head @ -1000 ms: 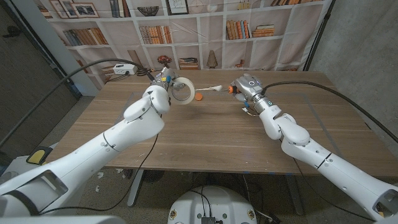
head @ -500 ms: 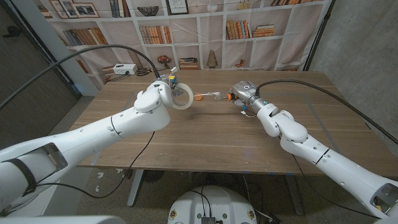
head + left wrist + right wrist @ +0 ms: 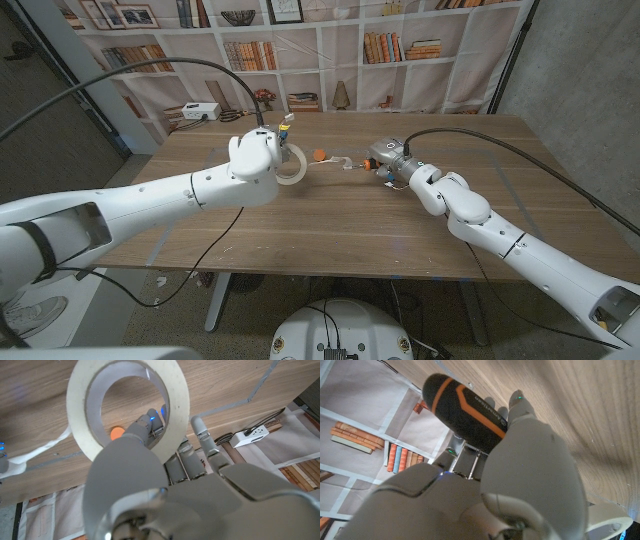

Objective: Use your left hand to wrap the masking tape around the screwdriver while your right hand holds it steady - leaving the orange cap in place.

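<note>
As the left hand (image 3: 256,155), gripping the white masking-tape roll (image 3: 291,165), has swung nearer the orange cap (image 3: 319,155), the right hand (image 3: 392,159) clasps the black-and-orange-handled screwdriver (image 3: 465,406), so wrapping looks underway.

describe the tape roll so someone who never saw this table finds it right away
Look at the wooden table, far side, where the left hand holds something up. The masking tape is the pale ring on its fingers, a strand running toward the orange cap. Nothing else here is ring-shaped.

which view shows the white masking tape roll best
The left wrist view: the white masking tape roll fills it, its open ring held by the left hand. The head view shows it small; the right wrist view shows the black-and-orange screwdriver handle.
</note>
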Controlling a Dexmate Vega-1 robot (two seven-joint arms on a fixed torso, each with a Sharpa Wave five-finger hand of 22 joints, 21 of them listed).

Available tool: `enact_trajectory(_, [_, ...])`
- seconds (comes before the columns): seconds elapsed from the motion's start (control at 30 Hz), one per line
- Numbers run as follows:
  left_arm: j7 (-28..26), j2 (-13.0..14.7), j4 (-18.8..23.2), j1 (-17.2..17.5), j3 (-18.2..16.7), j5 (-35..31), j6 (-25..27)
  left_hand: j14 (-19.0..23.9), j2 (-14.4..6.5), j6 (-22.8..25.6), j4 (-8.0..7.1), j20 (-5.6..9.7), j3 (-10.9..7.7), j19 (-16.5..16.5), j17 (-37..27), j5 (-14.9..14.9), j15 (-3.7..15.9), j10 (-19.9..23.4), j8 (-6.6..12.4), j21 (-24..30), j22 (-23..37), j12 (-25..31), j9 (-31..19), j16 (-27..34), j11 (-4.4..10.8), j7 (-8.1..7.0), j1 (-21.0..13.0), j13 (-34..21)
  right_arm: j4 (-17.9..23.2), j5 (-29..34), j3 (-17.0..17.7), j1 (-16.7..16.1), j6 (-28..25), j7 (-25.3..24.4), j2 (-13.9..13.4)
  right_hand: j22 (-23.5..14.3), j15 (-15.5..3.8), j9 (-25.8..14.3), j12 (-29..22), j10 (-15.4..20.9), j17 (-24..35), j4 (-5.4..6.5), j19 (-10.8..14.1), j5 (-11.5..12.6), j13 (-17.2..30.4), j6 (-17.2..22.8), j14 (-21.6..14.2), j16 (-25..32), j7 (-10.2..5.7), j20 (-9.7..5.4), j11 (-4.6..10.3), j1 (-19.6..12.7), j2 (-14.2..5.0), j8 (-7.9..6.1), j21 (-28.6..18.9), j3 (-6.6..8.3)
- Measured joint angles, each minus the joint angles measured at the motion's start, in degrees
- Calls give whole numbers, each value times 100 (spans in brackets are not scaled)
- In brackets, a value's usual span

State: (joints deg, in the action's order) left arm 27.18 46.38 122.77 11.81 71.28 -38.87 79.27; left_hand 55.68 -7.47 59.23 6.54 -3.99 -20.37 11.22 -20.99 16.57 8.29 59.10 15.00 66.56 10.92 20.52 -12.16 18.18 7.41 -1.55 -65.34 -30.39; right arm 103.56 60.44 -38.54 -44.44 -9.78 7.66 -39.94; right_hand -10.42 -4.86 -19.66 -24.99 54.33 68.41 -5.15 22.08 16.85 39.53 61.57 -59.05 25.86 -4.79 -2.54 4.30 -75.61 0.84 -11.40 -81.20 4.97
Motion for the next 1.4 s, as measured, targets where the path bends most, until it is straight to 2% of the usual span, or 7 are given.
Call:
enact_trajectory(0.3, [1236, -137, -375, -362, 732, -1438, 32, -222, -121, -443, -159, -71, -111, -195, 0, 77, -66, -153, -109, -28, 0, -194, -153, -177, 153, 34, 124, 39, -59, 126, -84, 102, 37, 417, 35, 3, -41, 27, 136, -144, -183, 8, -60, -100, -145, -187, 41, -202, -3, -3, -41, 30, -31, 43, 0, 59])
enact_trajectory(0.47, [2139, -286, -747, -478, 1095, -2525, -138, -475, -183, -700, -108, -62, -159, -267, -53, 87, -133, -261, -200, -28, 1, -337, -226, -243, 261, -34, 27, 29, -84, 309, -155, 179, 8, 704, 87, 31, -217, 97, 445, -515, -884, -80, -206, -377, -417, -650, 217, -903, -86, 17, -64, -25, -97, 91, 70, 308])
enact_trajectory(0.63, [2812, -445, -996, -86, 777, -3519, -655, -1196, -112, -1469, 11, -104, -53, -519, -54, -62, -304, -852, -430, -28, 1, -750, -210, -534, 374, -191, -103, 229, -91, 509, -214, 224, -99, 913, 138, 68, -358, 221, 1000, -1207, -1583, -176, -432, -565, -739, -1278, 472, -1424, -279, 16, 89, -593, -464, 103, 273, 399])
enact_trajectory(0.87, [3308, -738, -1202, 709, -104, -4954, -1735, -2690, 384, -3265, -108, -296, 352, -1221, 333, -20, -532, -2615, -508, -327, -51, -1019, -72, -777, 293, -359, 351, 611, -86, 802, -284, 254, -259, 1180, 196, 83, 18, 409, 1399, -1612, -2456, -86, -862, -536, -1065, -1651, 1756, -1614, -509, 21, 258, -618, -725, 57, 730, 421])
enact_trajectory(1.03, [3441, -993, -1289, 1254, -790, -5791, -2431, -3746, 669, -4396, -206, -514, 699, -1661, 579, 178, -586, -3743, -509, -677, -81, -1019, 25, -782, 93, -273, 575, 852, -57, 1064, -336, 278, -366, 1437, 253, 113, 147, 545, 1463, -2214, -2991, 55, -891, -359, -1253, -2200, 2568, -1589, -661, 51, 298, -192, -751, 82, 1077, 309])
enact_trajectory(1.17, [3517, -1264, -1357, 1738, -1429, -6421, -3039, -4507, 863, -5074, -331, -668, 1010, -1896, 728, 365, -638, -4502, -509, -939, -81, -1019, 67, -804, -260, -129, 770, 1007, -38, 1294, -362, 313, -466, 1791, 317, 122, 213, 663, 1463, -2887, -3284, 226, -993, -143, -1428, -2876, 3406, -1544, -740, 29, 276, 360, -442, 103, 1550, 57])
enact_trajectory(1.4, [3527, -1598, -1390, 2234, -2118, -7033, -3748, -5226, 978, -5737, -506, -778, 1331, -2088, 846, 593, -1044, -5267, -509, -1230, -81, -1019, 98, -803, -682, -56, 977, 1152, 5, 1476, -347, 331, -569, 2125, 384, 89, 257, 794, 1463, -3921, -3610, 613, -1663, 119, -1687, -4353, 4527, -1500, -768, 41, 342, 1322, 18, 147, 2450, -651])
